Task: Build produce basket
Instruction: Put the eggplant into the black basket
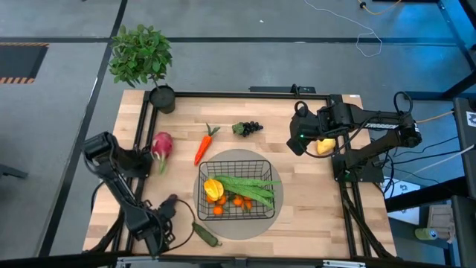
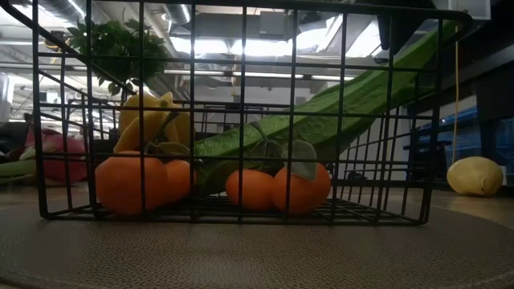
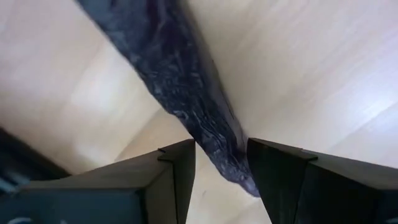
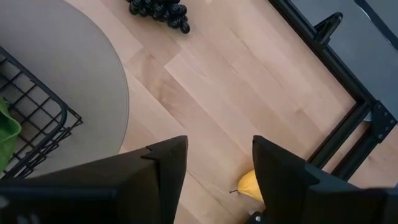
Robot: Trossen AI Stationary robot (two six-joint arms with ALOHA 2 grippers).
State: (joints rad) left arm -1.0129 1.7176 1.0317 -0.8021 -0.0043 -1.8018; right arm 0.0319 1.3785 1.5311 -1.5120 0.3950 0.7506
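Note:
The black wire basket [image 1: 238, 190] stands on a round grey mat and holds a star fruit [image 1: 213, 187], tangerines [image 2: 277, 189] and green beans [image 1: 249, 187]. A dark green cucumber [image 1: 206, 234] lies on the table near the front edge. My left gripper [image 1: 181, 214] is open and low over an eggplant's end, which shows between its fingers [image 3: 222, 165]. My right gripper [image 1: 301, 141] is open and empty above the table at the right, with the lemon [image 1: 325, 146] lying just beside it [image 4: 249, 185]. The dragon fruit [image 1: 161, 145], carrot [image 1: 202, 145] and grapes [image 1: 248, 128] lie on the table behind the basket. My left gripper has its two fingers on either side of the eggplant's end [image 3: 233, 165], lying across it and coming from above. A sliver of table shows between one finger [image 3: 180, 168] and the eggplant. I cannot tell whether the other finger touches it. The eggplant lies on the table.
A potted plant [image 1: 141, 59] stands at the far left corner. A black frame rail [image 1: 338, 179] runs along the table's right edge, close to the lemon. Bare wood shows between the mat [image 1: 223, 227] and the lemon.

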